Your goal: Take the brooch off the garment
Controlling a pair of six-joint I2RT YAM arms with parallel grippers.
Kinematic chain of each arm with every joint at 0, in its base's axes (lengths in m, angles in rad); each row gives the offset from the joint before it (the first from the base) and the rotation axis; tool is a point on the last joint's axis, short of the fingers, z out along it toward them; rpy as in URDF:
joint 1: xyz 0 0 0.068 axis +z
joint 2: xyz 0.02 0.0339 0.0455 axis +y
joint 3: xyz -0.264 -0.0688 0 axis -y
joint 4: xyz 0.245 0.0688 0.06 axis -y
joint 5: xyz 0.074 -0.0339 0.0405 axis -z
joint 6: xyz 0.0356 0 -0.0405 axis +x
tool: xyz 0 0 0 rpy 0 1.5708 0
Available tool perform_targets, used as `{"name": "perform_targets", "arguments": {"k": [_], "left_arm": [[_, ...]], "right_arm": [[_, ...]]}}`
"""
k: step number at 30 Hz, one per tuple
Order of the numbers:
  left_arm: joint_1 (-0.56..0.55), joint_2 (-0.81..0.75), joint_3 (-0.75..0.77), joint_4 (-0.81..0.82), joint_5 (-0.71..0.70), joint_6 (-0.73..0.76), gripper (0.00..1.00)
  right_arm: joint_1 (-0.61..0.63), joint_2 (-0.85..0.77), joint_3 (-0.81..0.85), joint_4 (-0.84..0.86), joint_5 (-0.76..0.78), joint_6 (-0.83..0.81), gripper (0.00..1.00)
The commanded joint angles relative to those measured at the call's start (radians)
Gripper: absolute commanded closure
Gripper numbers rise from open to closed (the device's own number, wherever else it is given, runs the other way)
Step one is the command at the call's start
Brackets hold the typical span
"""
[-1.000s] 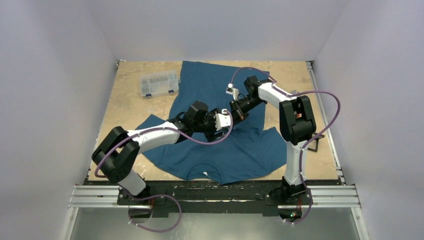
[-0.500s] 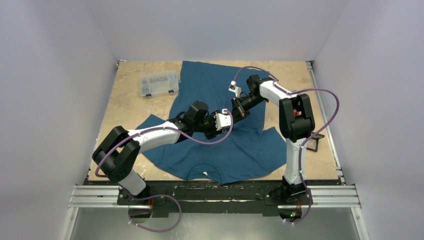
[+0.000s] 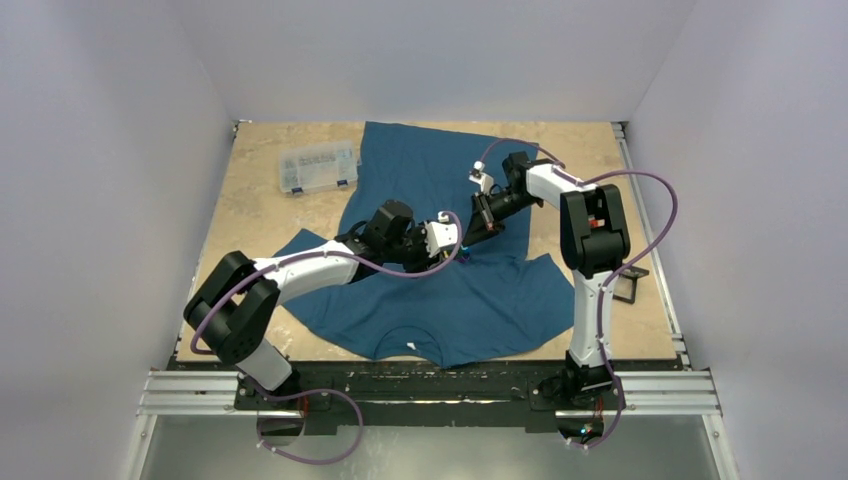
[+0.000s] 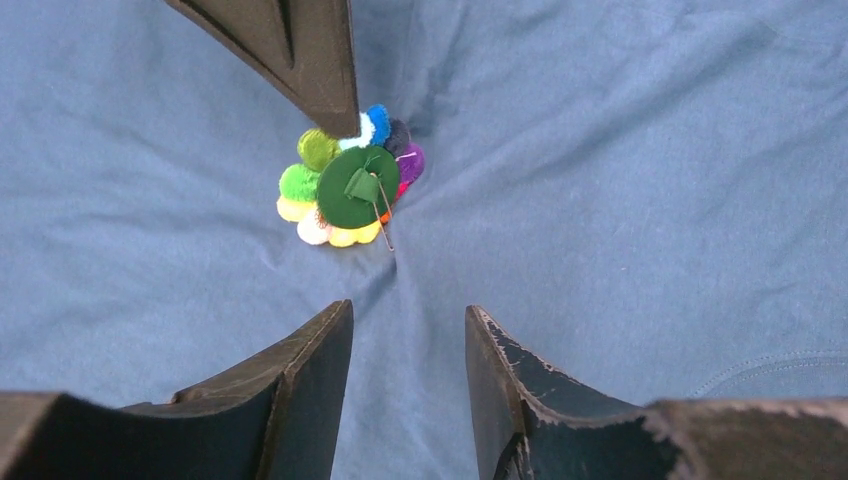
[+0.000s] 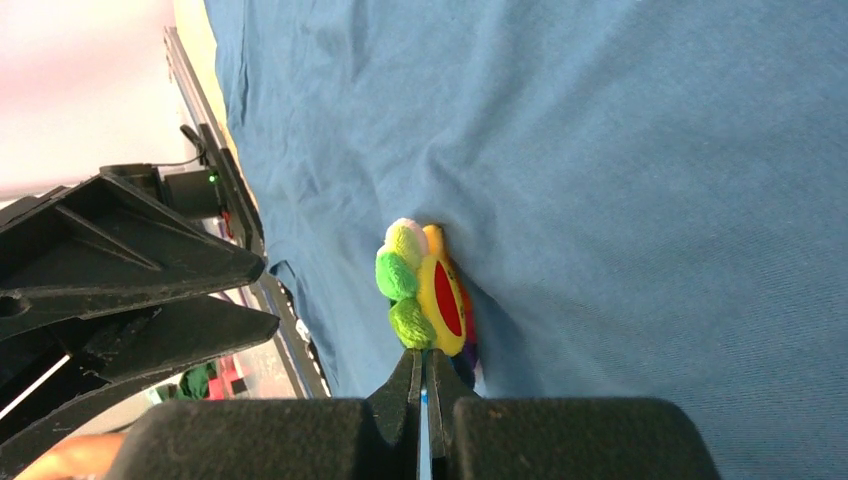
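The garment (image 3: 430,170), a teal-blue T-shirt, lies spread over the table. The brooch (image 4: 350,190) hangs on its cloth, tilted up so its green back disc and pin show. In the right wrist view the brooch (image 5: 425,290) stands edge-on against the garment (image 5: 650,150). My right gripper (image 5: 425,355) is shut on the brooch's lower edge; one of its fingers (image 4: 310,60) shows in the left wrist view. My left gripper (image 4: 408,315) sits just below the brooch, fingers partly apart, with puckered garment cloth (image 4: 650,150) between them. In the top view both grippers (image 3: 462,238) meet mid-shirt and hide part of the brooch.
A clear plastic compartment box (image 3: 318,166) sits at the back left on the tan table (image 3: 260,210). A black object (image 3: 628,285) lies by the right edge behind the right arm. Metal rails (image 3: 430,390) run along the near edge.
The left gripper has hardly moved. The right wrist has drawn back to the right.
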Motion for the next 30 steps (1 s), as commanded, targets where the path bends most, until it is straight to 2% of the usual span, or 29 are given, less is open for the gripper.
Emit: {"name": "perform_targets", "arguments": {"k": [1, 9, 15, 18, 24, 30], "left_arm": [[0.009, -0.02, 0.032, 0.0, 0.016, -0.032, 0.57], [0.009, 0.008, 0.035, -0.013, 0.0, -0.067, 0.58], [0.012, 0.032, 0.033, -0.007, -0.018, -0.092, 0.53], [0.02, 0.057, 0.04, 0.004, -0.025, -0.137, 0.54], [0.05, 0.109, 0.065, 0.028, -0.009, -0.275, 0.57], [0.052, 0.136, 0.054, 0.029, 0.004, -0.318, 0.6]], "right_arm": [[-0.012, 0.015, -0.01, 0.052, 0.005, 0.039, 1.0], [-0.01, 0.025, -0.001, 0.017, -0.027, -0.002, 1.0], [-0.007, 0.024, -0.005, 0.012, -0.044, -0.012, 1.0], [-0.008, 0.011, -0.016, 0.004, -0.05, -0.026, 1.0], [-0.007, -0.057, -0.138, 0.048, -0.041, -0.046, 1.0], [-0.007, -0.115, -0.25, 0.113, -0.044, -0.042, 1.0]]}}
